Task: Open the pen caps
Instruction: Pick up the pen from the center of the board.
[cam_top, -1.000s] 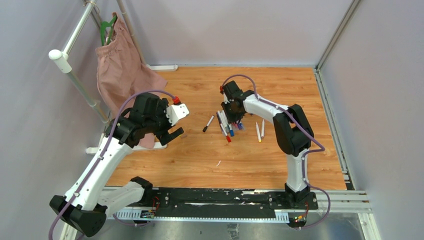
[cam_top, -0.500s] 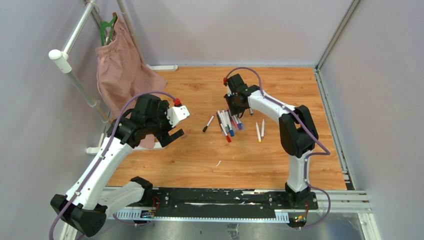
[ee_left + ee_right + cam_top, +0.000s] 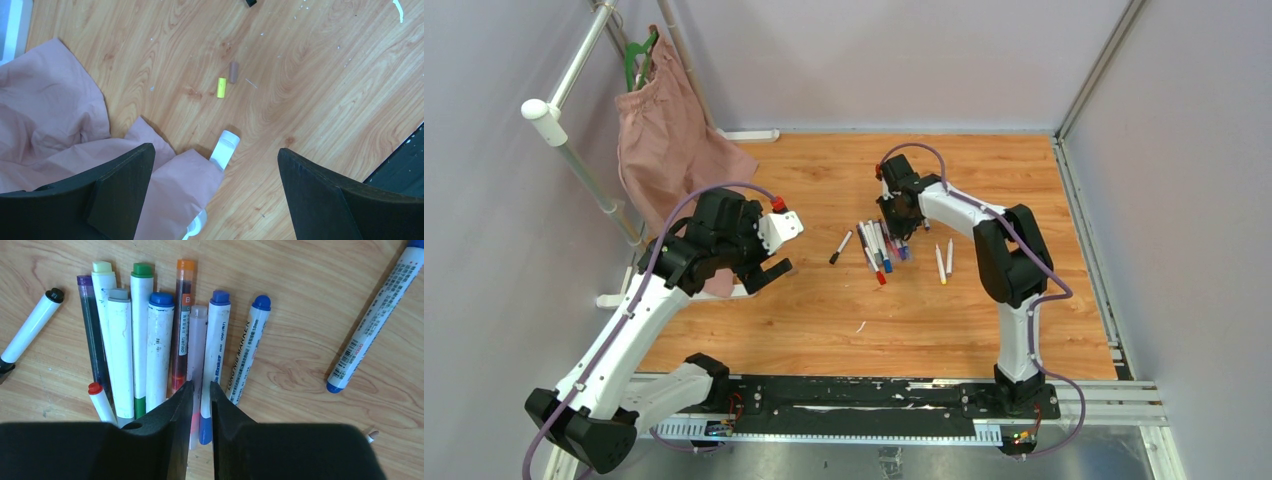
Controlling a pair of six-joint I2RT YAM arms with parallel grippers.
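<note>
Right gripper [image 3: 201, 386] has retreated to the far end of the pen bundle [image 3: 879, 245], jaws narrowed astride a pale pen [image 3: 197, 335], grip unclear. Pen caps [image 3: 161, 299] sit mid-table on that bundle; left gripper [image 3: 215, 152] gapes wide above pink cloth [image 3: 50, 115], bare wood [image 3: 824, 300] between.

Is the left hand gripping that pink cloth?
No: the left hand has its two black fingers spread wide apart, and the pink cloth lies loose beneath them.
</note>
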